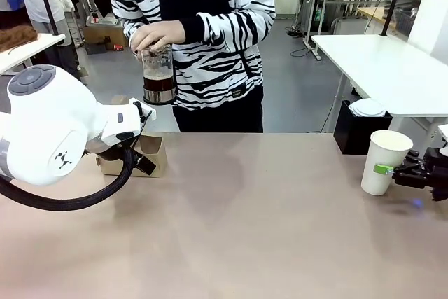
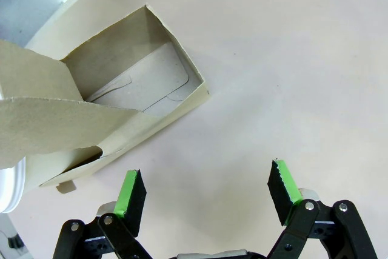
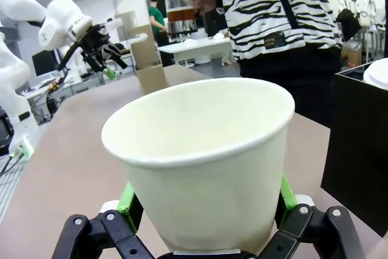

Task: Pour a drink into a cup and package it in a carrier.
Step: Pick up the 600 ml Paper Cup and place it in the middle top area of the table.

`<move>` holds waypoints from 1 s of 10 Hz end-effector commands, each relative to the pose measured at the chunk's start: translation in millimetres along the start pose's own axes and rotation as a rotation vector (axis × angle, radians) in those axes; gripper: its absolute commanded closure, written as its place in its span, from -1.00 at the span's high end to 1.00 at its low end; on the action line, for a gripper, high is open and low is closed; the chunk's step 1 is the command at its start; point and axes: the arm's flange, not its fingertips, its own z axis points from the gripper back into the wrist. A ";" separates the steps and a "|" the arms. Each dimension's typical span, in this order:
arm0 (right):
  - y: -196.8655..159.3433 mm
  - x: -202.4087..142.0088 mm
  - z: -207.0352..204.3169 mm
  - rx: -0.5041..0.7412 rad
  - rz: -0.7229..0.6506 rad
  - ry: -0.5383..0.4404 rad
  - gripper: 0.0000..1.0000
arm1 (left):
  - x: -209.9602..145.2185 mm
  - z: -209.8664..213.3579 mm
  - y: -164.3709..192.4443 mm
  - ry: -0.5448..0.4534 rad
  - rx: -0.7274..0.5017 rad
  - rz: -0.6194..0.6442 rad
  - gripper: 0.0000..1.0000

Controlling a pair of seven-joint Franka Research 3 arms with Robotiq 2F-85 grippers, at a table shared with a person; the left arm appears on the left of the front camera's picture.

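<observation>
Nearest, at the table's (image 1: 245, 229) right edge, stands the cup (image 1: 385, 153): plain white paper, tapered, with a rolled rim, upright and empty inside. The right claw (image 3: 205, 204) is clamped on its lower wall, one green pad pressed to each side, black linkages spread below.

The tabletop itself is a smooth, matte, pinkish-brown sheet.

Over on the left, the left claw (image 2: 209, 192) hangs with its jaws spread wide and nothing between them. Its ribbed green pads (image 2: 130, 191) are over bare tabletop, just beside the carrier's near corner and not touching it. The carrier (image 1: 155, 155) is a low tray of dull brown cardboard with raw cut edges, a square open pocket with curved slits in its floor, and a flat panel rising from its middle.

Farther right, on the table's far edge, is a black square box (image 1: 353, 134) with a stack of white domed lids (image 1: 367, 108) on top.

Farthest, a person (image 1: 210, 40) in a black-and-white striped top stands at the far side. One hand (image 1: 157, 33) rests over the mouth of a clear, cylindrical pitcher (image 1: 159, 68) held up off the table, well apart from the cup. The drink (image 1: 159, 83), dark brown, fills its lower part.
</observation>
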 end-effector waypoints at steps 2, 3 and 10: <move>-6.9 0.0 6.4 -0.012 -0.056 0.026 0.60 | -0.2 0.2 0.2 -0.001 -0.001 0.001 1.00; 0.1 -1.1 -0.3 0.001 -0.003 0.001 0.60 | -0.2 0.2 0.2 -0.001 -0.001 0.001 1.00; 41.9 81.3 -54.2 -0.111 -0.056 -0.084 0.60 | -0.2 0.2 0.2 -0.001 -0.001 0.001 1.00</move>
